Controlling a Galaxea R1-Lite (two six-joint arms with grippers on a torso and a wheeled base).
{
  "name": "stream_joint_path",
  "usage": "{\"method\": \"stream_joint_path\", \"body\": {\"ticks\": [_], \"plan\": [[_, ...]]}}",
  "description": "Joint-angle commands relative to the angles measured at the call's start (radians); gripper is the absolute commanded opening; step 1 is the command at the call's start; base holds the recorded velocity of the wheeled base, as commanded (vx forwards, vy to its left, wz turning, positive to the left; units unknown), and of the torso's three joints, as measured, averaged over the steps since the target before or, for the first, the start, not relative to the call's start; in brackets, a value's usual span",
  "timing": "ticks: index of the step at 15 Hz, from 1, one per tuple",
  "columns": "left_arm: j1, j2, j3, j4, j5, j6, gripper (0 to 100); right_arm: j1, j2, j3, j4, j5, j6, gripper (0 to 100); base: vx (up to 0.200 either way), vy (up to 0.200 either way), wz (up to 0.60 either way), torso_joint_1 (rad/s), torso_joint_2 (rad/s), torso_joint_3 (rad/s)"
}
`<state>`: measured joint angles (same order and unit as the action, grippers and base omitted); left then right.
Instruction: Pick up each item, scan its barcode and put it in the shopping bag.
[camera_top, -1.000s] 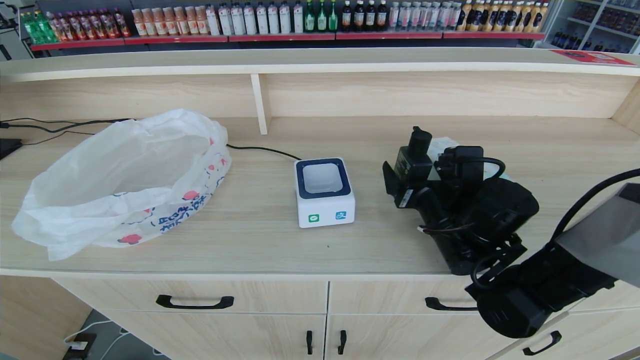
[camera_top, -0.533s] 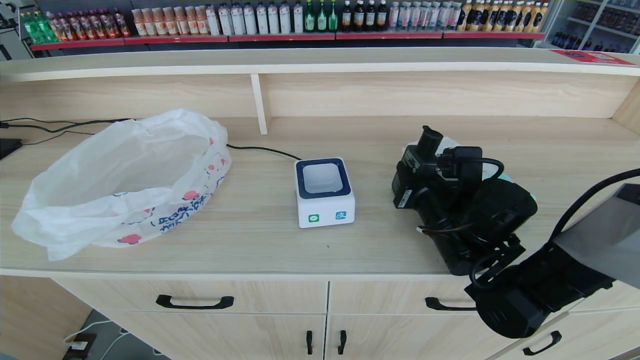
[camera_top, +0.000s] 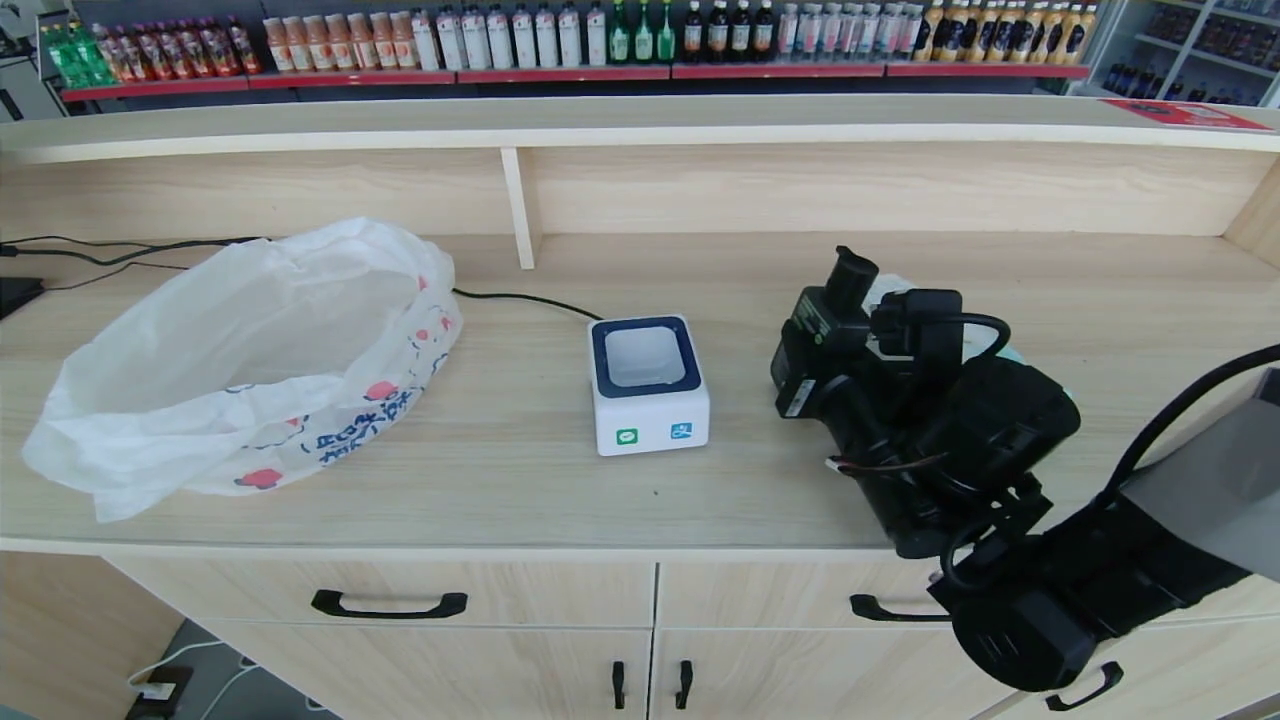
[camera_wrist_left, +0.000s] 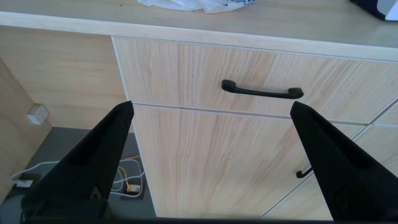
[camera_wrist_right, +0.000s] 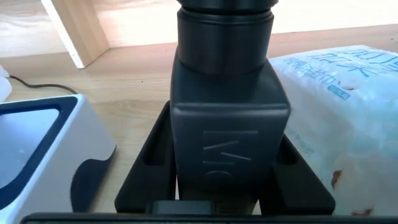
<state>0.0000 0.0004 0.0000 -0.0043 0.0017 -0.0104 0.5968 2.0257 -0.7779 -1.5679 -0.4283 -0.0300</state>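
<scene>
The pale wooden shop counter (camera_top: 520, 480) ran the full width of the scene, with drawers below its near edge. Nearest of all, the left gripper (camera_wrist_left: 211, 106) hung below counter level facing a drawer front with a black handle (camera_wrist_left: 261, 92). Its claw was released, fingers spread wide with nothing between them.

Up on the counter at the right, the right gripper (camera_wrist_right: 221, 171) looked clenched on a dark, square-shouldered bottle (camera_wrist_right: 225, 93) with a round cap, which stood roughly upright between the jaws. I could not tell whether its base touched the wood. Just left of it sat the white scanner (camera_top: 648, 383), its window facing up. A white packet (camera_wrist_right: 342, 106) lay just beyond and to the right of the bottle, and I could not tell whether the two touched.

The hold seemed to be low on a smooth body, so a quick swing might let the bottle tip or slide. With the scanner so near, a low pass could knock its housing, and if the barcode faced away from the window the scan would fail. The packet might be dragged along.

Well to the left lay the shopping bag (camera_top: 250, 360), slumped with its mouth slack. A careless drop could catch the rim and fold it shut. A black cable (camera_top: 520, 297) ran behind the scanner, and drink shelves (camera_top: 600, 35) lined the far wall.
</scene>
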Motion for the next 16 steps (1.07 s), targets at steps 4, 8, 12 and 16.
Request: {"method": "stream_joint_path", "body": {"ticks": [4, 8, 12, 16], "plan": [[0.002, 0.000, 0.000, 0.000, 0.000, 0.000, 100, 0.081, -0.071, 0.031, -0.003, -0.001, 0.002, 0, 0.000, 0.000, 0.00, 0.000, 0.00, 0.000], [0.000, 0.000, 0.000, 0.000, 0.000, 0.000, 100, 0.089, -0.196, 0.129, -0.003, 0.002, 0.013, 0, 0.000, 0.000, 0.00, 0.000, 0.00, 0.000], [0.000, 0.000, 0.000, 0.000, 0.000, 0.000, 100, 0.216, -0.346, 0.224, -0.003, 0.029, -0.036, 0, 0.000, 0.000, 0.00, 0.000, 0.00, 0.000], [0.000, 0.000, 0.000, 0.000, 0.000, 0.000, 100, 0.285, -0.463, 0.351, -0.003, 0.031, -0.039, 0, 0.000, 0.000, 0.00, 0.000, 0.00, 0.000]]}}
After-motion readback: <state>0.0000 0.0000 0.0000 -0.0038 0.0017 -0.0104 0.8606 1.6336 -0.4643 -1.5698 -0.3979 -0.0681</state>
